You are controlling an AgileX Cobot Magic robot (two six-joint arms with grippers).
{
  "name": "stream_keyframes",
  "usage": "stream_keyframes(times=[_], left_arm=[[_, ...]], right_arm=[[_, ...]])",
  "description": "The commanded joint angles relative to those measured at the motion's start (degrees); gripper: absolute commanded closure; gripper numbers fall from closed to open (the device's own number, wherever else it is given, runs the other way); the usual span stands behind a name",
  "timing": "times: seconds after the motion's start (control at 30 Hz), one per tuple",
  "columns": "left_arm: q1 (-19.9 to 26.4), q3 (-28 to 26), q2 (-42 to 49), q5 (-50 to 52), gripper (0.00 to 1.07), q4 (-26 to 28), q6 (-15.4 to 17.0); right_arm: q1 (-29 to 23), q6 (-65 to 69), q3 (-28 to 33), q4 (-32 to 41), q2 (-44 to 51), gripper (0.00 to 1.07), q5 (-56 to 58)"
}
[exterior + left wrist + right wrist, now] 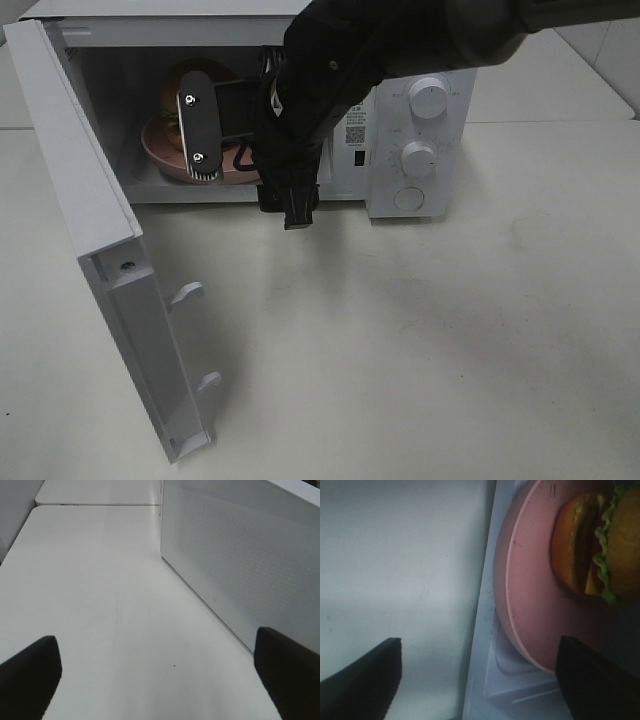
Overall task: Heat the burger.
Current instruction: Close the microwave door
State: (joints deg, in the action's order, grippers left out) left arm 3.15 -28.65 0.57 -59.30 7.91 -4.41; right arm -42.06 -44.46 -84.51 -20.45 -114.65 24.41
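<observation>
Since the right claw [480, 652] sits at the mouth of the microwave [420, 110] with its fingers spread wide and nothing pinched between them, what matters is what lies just past it. The near rim of the pink plate [530, 605] shows between and beyond the fingertips, resting on the oven floor just inside the front ledge. The burger [597, 550] rides on that plate, deeper in the cavity than the claw. Being round, neither has a long axis to line up. The food looks to be where it belongs, so the next move is probably a straight pull back out along the way the arm points, clear of the plate rim. After that comes the door [110, 250], which stands swung wide on the left side of the oven with its long edge upright. The left claw [155, 645], also spread and empty, hovers over the counter [450, 350] just beside a white perforated panel, likely that door. That would make the left arm the nearer one for pushing it shut.
</observation>
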Motion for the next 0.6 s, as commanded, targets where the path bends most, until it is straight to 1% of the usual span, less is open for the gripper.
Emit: stream_keyframes(times=[0.03,0.23,0.37,0.4,0.43,0.6], left_arm=[[0.11,0.17,1.03,0.34,0.09,0.06,-0.06],[0.11,0.17,1.03,0.34,0.09,0.06,-0.06],[0.11,0.17,1.03,0.34,0.09,0.06,-0.06],[0.11,0.17,1.03,0.34,0.09,0.06,-0.06],[0.11,0.17,1.03,0.34,0.09,0.06,-0.06],[0.11,0.17,1.03,0.34,0.09,0.06,-0.06]], right_arm=[[0.00,3.72,2.29,-0.69,3.67,0.24,-0.23],[0.00,9.05,5.10,-1.32,8.65,0.26,2.12],[0.00,16.39,7.22,-1.32,13.41,0.27,8.71],[0.00,16.39,7.22,-1.32,13.41,0.27,8.71],[0.00,19.82,7.68,-1.32,15.18,0.28,11.92],[0.00,26.47,9.17,-1.32,18.56,0.29,16.21]])
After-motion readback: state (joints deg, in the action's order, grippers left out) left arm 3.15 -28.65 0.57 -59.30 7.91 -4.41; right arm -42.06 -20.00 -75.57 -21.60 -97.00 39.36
